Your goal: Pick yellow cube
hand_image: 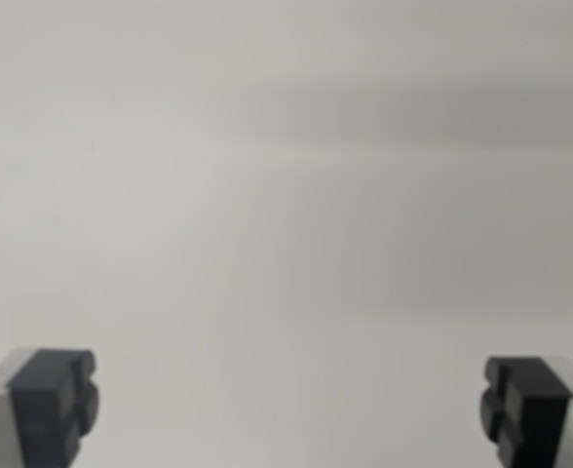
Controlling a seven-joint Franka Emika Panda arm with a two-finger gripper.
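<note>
Both dark grey rubber fingertip pads (53, 405) of my gripper (286, 409) sit near, spread wide, nothing between; blurred pale grey surface (286, 195) beyond.

**Gripper spread wide, nothing between the tips**

Seen from the wrist camera: gripper (286, 409) spread wide, nothing held. Two dark fingertips only, rising from the bottom edge. One fingertip (55, 402) at the wrist view's left corner, the other well apart from it at the wrist view's right corner. Both blocky and ridged, inner faces turned toward each other across the gap. Pale grey finger bodies just outward of each dark tip, cut off by the frame. Slightly blurred throughout. No arm link or wrist housing in view.
</note>
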